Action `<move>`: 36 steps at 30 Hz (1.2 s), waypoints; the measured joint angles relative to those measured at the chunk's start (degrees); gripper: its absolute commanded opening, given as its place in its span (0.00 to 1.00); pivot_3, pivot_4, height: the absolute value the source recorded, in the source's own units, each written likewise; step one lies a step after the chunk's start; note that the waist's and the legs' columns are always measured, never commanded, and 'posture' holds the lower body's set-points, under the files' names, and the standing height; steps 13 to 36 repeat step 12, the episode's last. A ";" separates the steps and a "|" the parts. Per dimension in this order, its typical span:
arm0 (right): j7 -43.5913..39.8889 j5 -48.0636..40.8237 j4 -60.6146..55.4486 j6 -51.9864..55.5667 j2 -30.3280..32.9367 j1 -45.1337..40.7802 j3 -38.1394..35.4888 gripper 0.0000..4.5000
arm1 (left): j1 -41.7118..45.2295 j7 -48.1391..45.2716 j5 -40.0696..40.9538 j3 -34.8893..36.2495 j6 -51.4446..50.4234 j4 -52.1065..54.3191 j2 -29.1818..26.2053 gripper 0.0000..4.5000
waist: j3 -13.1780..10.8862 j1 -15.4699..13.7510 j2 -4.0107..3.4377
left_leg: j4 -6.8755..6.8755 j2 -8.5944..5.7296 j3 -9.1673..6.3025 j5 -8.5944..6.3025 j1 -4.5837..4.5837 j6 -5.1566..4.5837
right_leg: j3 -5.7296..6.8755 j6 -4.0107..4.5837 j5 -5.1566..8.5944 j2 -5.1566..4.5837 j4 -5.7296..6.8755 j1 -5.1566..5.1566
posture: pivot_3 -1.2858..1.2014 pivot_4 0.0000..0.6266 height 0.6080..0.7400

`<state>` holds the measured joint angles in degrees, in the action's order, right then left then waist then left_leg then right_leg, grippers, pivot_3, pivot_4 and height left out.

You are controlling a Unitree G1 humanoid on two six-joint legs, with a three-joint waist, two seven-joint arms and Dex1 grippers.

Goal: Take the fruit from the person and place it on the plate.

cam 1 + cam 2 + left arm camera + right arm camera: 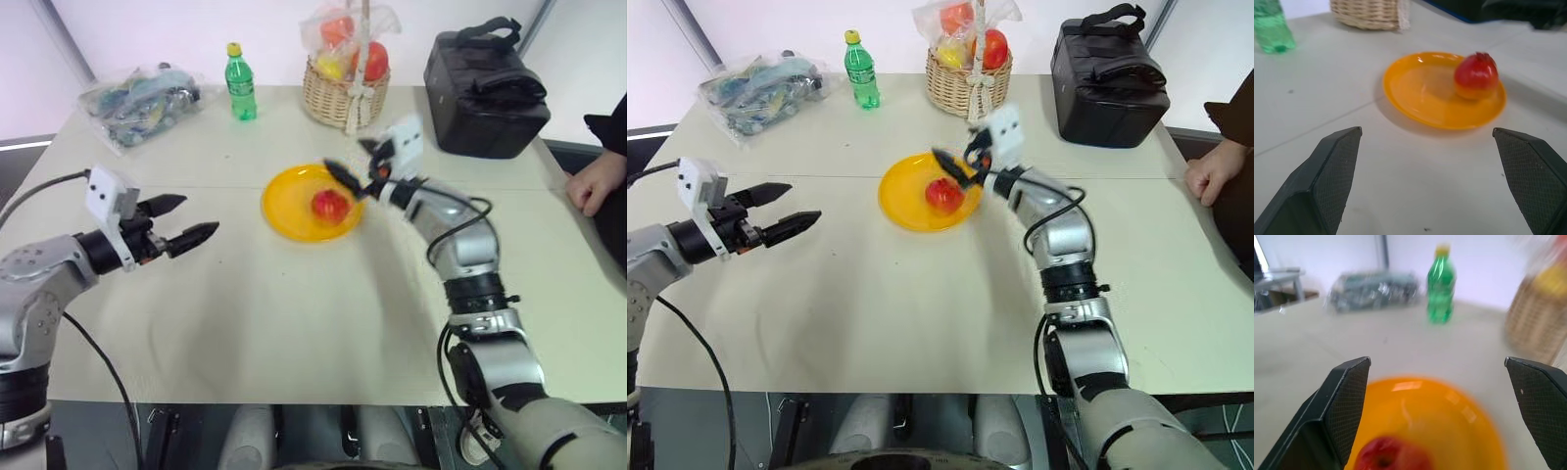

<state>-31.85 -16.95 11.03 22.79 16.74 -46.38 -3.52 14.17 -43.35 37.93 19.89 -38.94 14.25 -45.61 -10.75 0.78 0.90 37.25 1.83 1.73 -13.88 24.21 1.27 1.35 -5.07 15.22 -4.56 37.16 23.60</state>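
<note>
Red with a yellow blush, the fruit (331,206) sits on the yellow plate (286,208), toward its right side. My right claw (356,166) hangs just above it, spread wide and empty. My left claw (183,221) hovers well to the left, open, holding nothing. The person's hand (595,182) is cut off at the right edge. The pale desk (294,313) also carries a wicker basket (343,93), a green bottle (240,82) and a black bag (485,93).

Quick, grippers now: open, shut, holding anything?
Left gripper: open, empty.
Right gripper: open, empty, above the fruit on the plate.
</note>
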 measured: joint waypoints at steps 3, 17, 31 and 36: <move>-0.01 -0.75 -3.21 1.65 4.17 1.00 -2.41 1.00 | 0.14 2.27 -1.46 0.69 2.07 -1.88 1.47 1.00 | 0.01 -0.12 0.02 | 0.01 -0.01 0.05 0.00 0.00 0.00 | 0.03 0.00 0.00 -0.01 -0.04 -0.05 | 0.52 0.24 1.00; 1.63 -0.13 -4.12 -0.19 10.47 14.41 -6.89 1.00 | -0.96 7.53 -2.77 1.60 4.85 -2.76 7.28 1.00 | 0.01 0.36 0.02 | 0.00 0.00 0.15 0.00 -0.07 0.00 | -0.01 0.00 0.00 0.00 0.02 -0.03 | 0.52 0.24 1.00; 1.63 -0.13 -4.12 -0.19 10.47 14.41 -6.89 1.00 | -0.96 7.53 -2.77 1.60 4.85 -2.76 7.28 1.00 | 0.01 0.36 0.02 | 0.00 0.00 0.15 0.00 -0.07 0.00 | -0.01 0.00 0.00 0.00 0.02 -0.03 | 0.52 0.24 1.00; 1.63 -0.13 -4.12 -0.19 10.47 14.41 -6.89 1.00 | -0.96 7.53 -2.77 1.60 4.85 -2.76 7.28 1.00 | 0.01 0.36 0.02 | 0.00 0.00 0.15 0.00 -0.07 0.00 | -0.01 0.00 0.00 0.00 0.02 -0.03 | 0.52 0.24 1.00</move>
